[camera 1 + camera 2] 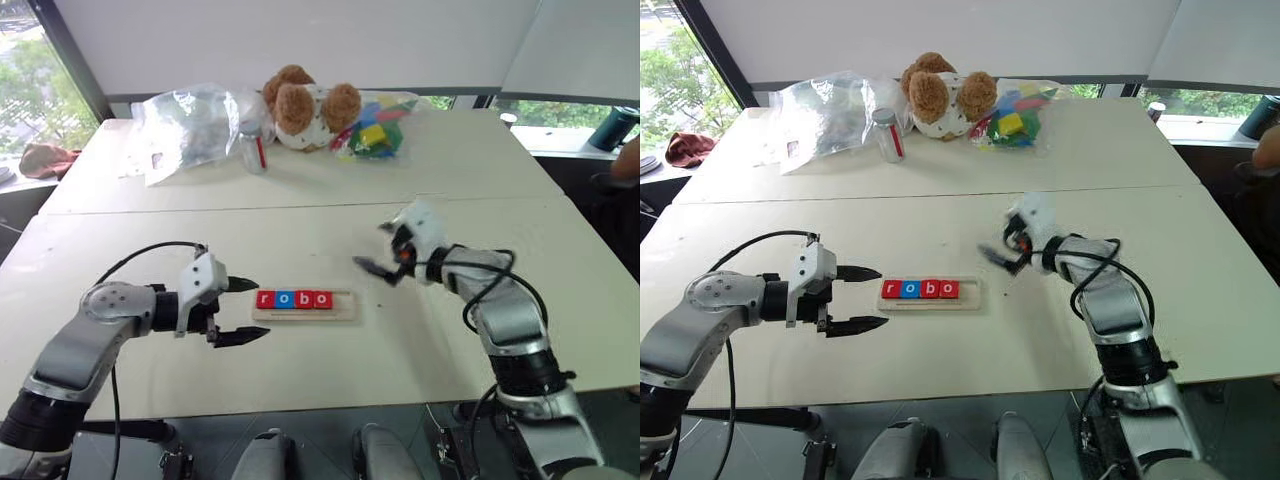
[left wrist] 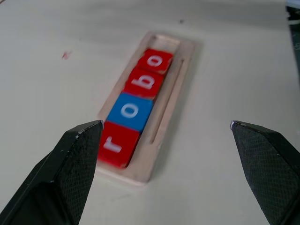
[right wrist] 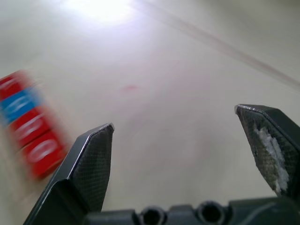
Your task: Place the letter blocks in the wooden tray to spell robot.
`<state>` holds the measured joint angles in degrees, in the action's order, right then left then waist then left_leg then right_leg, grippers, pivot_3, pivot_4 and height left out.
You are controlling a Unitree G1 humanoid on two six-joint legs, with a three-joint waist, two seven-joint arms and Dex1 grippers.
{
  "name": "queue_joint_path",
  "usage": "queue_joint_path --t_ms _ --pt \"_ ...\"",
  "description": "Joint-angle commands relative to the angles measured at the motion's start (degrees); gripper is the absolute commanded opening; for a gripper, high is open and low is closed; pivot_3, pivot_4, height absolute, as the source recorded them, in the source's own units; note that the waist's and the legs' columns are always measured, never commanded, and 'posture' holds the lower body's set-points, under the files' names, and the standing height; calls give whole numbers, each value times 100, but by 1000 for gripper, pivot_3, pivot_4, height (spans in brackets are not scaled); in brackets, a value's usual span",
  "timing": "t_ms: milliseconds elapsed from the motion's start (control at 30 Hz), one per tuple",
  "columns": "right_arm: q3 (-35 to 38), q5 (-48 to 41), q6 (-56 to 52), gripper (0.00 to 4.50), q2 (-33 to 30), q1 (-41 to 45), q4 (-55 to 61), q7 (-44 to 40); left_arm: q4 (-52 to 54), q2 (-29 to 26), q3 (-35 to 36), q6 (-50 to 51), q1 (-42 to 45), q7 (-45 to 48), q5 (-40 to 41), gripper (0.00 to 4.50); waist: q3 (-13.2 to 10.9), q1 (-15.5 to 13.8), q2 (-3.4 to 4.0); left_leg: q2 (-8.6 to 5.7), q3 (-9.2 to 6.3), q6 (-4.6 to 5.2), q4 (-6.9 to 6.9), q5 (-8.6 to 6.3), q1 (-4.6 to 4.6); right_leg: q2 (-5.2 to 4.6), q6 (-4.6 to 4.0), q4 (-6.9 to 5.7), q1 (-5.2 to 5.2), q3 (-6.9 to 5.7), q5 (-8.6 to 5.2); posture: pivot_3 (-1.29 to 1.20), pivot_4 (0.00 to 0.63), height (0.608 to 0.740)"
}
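Spelling stands at "robo": four blocks (image 1: 293,298) sit in the tray (image 1: 344,306), filled from its left end — red r, blue o, red b, red o — leaving one free slot at the right end for the t. No t block is visible on the counter (image 1: 300,380), so its whereabouts cannot be told.

Left of the tray, the left gripper (image 1: 243,310) hangs level, jaws wide apart, empty, aimed along the tray's length; probably parked as a backstop against sliding.

Right of the tray, well apart from it, the right gripper (image 1: 372,266) is raised above the counter, jaws apart, nothing between them.

Behind the tray, at the counter's far side: clear plastic bag (image 1: 185,125), small jar (image 1: 253,147), teddy bear (image 1: 300,105), bag of coloured toy blocks (image 1: 375,128). All far off; nothing obstructs the free slot. A person's arm (image 1: 628,160) shows at the far right edge.
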<state>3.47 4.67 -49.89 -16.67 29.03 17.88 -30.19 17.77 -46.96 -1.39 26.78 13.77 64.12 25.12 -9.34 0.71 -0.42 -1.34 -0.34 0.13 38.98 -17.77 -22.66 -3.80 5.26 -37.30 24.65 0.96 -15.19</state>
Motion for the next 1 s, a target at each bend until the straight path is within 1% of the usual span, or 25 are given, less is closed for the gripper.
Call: queue_joint_path --t_ms 33,133,233,333,433,633,833,1000 --pt "758 852 -1339 4468 678 -252 1517 1690 224 175 -217 88 383 28 126 4500 5 -12 7 1 -2 -4 0 2 0 2 0 -5 2 0 0 0 150 740" --pt "983 1200 -1801 4468 1083 -836 2212 2322 70 357 -488 30 656 117 45 4500 8 -29 5 -6 -5 -4 0 3 -1 3 0 -3 -2 0 0 0 150 740" --pt "1176 1301 -2061 4468 1576 -1410 2611 2749 -125 438 -721 -95 841 271 -71 4500 8 0 6 -9 1 -2 2 3 -1 9 0 4 -5 4 0 0 150 740" --pt "1195 1184 -2131 4468 1880 -1716 2663 2869 -355 512 -814 -175 999 357 -137 4500 7 53 8 -7 9 2 2 2 10 18 0 -6 -5 12 0 0 150 740" --pt "1354 943 -2120 4468 2110 -1718 2359 2878 -530 559 -877 -255 1096 414 -196 4500 7 52 9 -2 10 3 2 3 25 27 0 -19 -11 10 0 0 150 740" --pt "1595 541 -1643 4468 1993 -1394 1295 2934 -661 641 -900 -290 1068 421 -281 4500 7 31 9 -3 9 4 4 3 26 33 0 -17 -17 6 0 0 150 740" --pt "1777 429 -1517 4468 1988 -1318 842 3209 -569 653 -783 -214 955 280 -285 4500 8 34 7 -2 6 4 4 3 25 28 0 -15 -19 9 -1 0 150 740" --pt "1779 421 -1481 4468 1942 -1322 837 3432 -433 638 -733 -160 823 164 -237 4500 9 22 5 -2 6 4 6 3 27 24 0 -15 -23 8 0 0 150 740"
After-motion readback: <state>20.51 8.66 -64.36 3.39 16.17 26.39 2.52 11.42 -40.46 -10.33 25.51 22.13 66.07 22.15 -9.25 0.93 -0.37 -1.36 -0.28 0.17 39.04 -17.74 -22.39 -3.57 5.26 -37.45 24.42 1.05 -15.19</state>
